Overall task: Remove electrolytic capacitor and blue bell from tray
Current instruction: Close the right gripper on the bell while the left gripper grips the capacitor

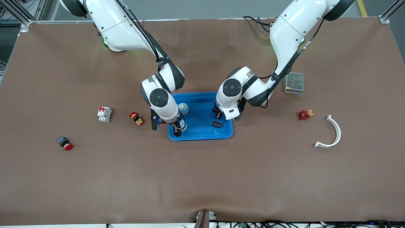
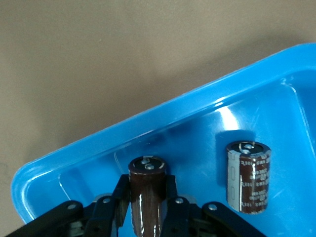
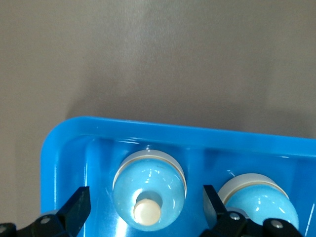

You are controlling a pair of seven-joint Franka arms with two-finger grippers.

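A blue tray [image 1: 202,134] sits mid-table. My left gripper [image 2: 146,186] is in it, shut on a dark brown capacitor [image 2: 146,173] that lies on its side between its fingers. In the front view this gripper [image 1: 218,113] hides that capacitor. A second capacitor [image 2: 248,177] lies free beside it [image 1: 217,124]. My right gripper [image 3: 147,203] is open at the tray's right-arm end, one finger on each side of a pale blue bell [image 3: 149,185] without touching it. A second bell [image 3: 259,200] stands just outside one finger and also shows in the front view [image 1: 183,108], as does the right gripper [image 1: 179,127].
Toward the right arm's end lie an orange-red switch [image 1: 136,118], a white breaker [image 1: 104,114] and a red push button [image 1: 65,143]. Toward the left arm's end are a metal mesh box [image 1: 294,83], a red valve [image 1: 305,114] and a white curved piece [image 1: 331,133].
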